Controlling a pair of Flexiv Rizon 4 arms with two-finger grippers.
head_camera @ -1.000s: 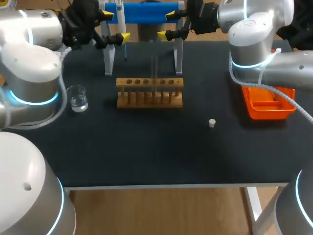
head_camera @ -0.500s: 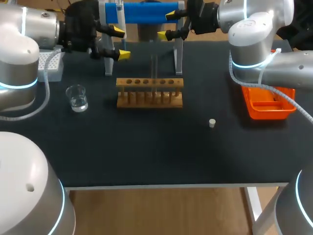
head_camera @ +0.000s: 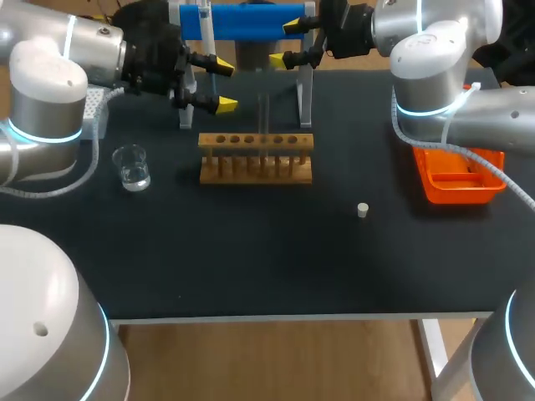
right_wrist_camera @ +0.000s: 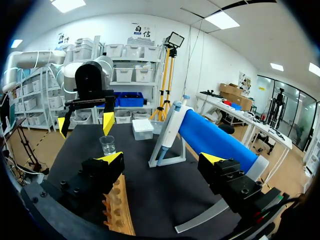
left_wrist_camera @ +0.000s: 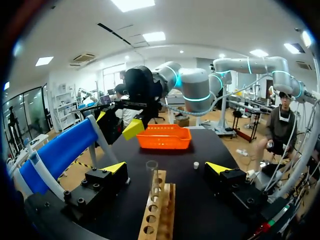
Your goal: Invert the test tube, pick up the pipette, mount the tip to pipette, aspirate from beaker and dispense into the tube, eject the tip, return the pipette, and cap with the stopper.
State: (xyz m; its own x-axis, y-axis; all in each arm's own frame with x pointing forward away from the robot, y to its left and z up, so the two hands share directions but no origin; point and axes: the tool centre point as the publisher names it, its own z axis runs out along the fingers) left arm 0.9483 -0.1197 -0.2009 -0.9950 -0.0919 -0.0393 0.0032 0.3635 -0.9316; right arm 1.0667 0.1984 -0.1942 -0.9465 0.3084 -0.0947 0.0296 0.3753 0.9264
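Left gripper (left_wrist_camera: 166, 168) wide open, nothing held. Test tube (left_wrist_camera: 152, 178) upright in rack (left_wrist_camera: 161, 210), just ahead, in line with the gap. Tube probably best centred, clamped mid-length, lifted straight in 1 pull.

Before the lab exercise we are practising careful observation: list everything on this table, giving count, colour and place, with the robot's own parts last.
table: one, black.
test tube rack: one, wooden, table middle.
test tube: one, clear, upright in the rack.
beaker: one, clear, left of the rack.
stopper: one, white, right of the rack.
tray: one, orange, right side.
stand: one, grey with blue bar, behind the rack.
pipette: one, white and blue, on the stand.
tip box: one, white, far left.
left gripper: black, yellow tips, open, empty.
right gripper: same colours, open, empty.
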